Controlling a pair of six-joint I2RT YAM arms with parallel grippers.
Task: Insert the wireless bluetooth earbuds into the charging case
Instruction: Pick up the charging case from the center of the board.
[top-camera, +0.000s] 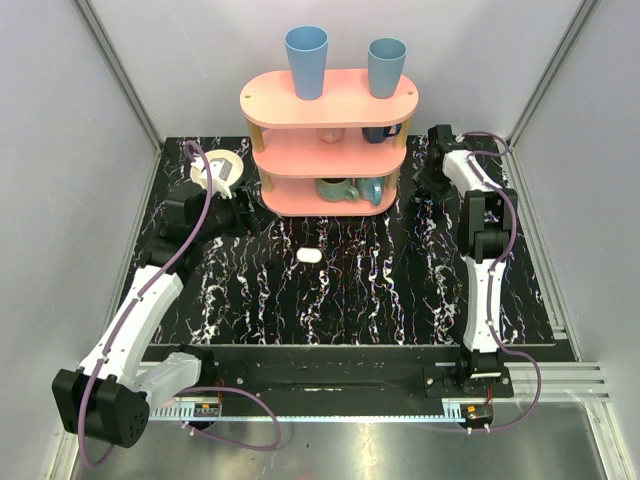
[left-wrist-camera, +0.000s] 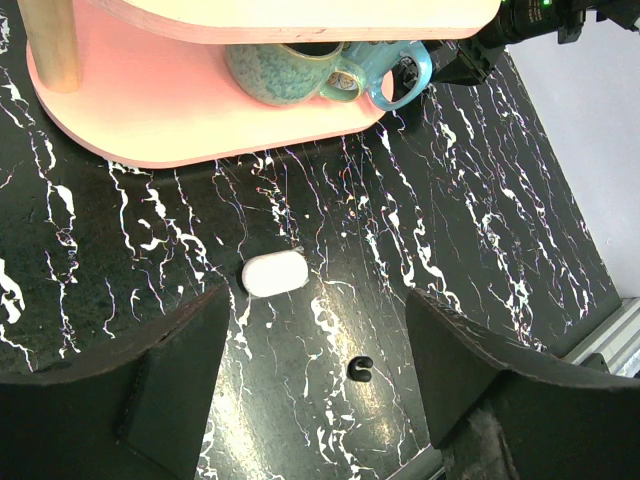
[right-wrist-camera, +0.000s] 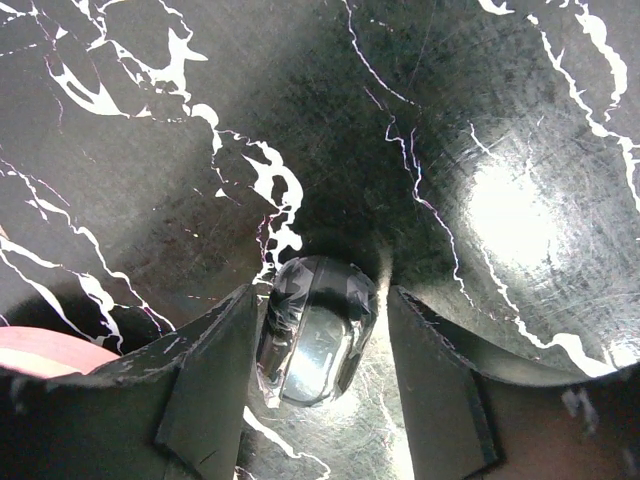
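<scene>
right wrist | dark glossy rounded object sits low centre between the fingers, close against frame-left one | white-veined black table | pink edge lower left

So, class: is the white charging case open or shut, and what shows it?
Shut: the charging case lies flat on the black tabletop as one smooth pill, no lid raised, no sockets showing.

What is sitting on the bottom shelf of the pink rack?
A green mug and a light blue mug, side by side. The tier above hides the shelf behind them.
</scene>
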